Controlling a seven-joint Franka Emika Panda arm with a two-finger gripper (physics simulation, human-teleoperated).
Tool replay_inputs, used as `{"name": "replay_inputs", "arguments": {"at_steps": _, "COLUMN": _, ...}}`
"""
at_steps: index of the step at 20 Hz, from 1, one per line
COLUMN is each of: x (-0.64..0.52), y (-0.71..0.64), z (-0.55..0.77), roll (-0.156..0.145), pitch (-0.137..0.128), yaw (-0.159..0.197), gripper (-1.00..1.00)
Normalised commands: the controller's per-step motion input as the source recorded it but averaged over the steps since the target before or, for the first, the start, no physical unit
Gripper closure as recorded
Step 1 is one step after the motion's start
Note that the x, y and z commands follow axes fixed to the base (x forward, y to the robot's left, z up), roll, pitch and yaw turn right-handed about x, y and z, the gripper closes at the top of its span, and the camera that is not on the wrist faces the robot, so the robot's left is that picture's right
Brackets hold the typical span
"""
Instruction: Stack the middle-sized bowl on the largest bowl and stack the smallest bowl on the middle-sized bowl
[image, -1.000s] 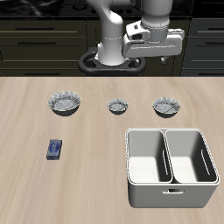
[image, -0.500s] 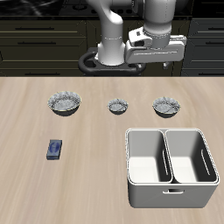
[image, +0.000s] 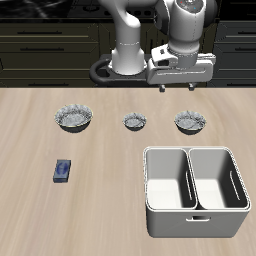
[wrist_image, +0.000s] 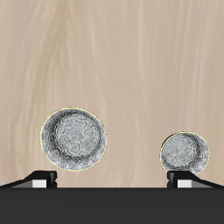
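— Tool hangs high off the tabletop, fingers spread wide, nothing between them. It is up behind the middle bowl. What worries you?

— Picking the wrong bowl. All three stand apart in one row across the tabletop: the largest bowl at one end, the smallest bowl between, the middle bowl at the other end. Same speckle, and the sizes are close. In the wrist view only the middle and the smallest show together, so the largest cannot be compared there.

— And the grasp itself?

— Rim pinch, I'd judge. Come down off-centre and one finger lands on the rim, which could tip or skid the bowl. A shallow bite on a sloped wall could let it slip out in transit.

— Transit looks long.

— It is: the middle bowl must cross over the smallest to reach the largest. Carried low, it could clip the smallest and knock it away.

— The bin and blue block?

— Nearer the front, off that path; little risk, I think.
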Motion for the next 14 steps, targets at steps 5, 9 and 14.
{"name": "replay_inputs", "arguments": {"at_steps": 5, "x": -0.02, "y": 0.06, "z": -0.33, "roll": 0.023, "pitch": 0.035, "yaw": -0.010, "gripper": -1.00}}
{"name": "replay_inputs", "arguments": {"at_steps": 9, "x": 0.02, "y": -0.02, "z": -0.26, "roll": -0.019, "pitch": -0.002, "yaw": 0.019, "gripper": -1.00}}
{"name": "replay_inputs", "arguments": {"at_steps": 14, "x": -0.08, "y": 0.05, "z": -0.24, "roll": 0.006, "pitch": 0.017, "yaw": -0.014, "gripper": -1.00}}
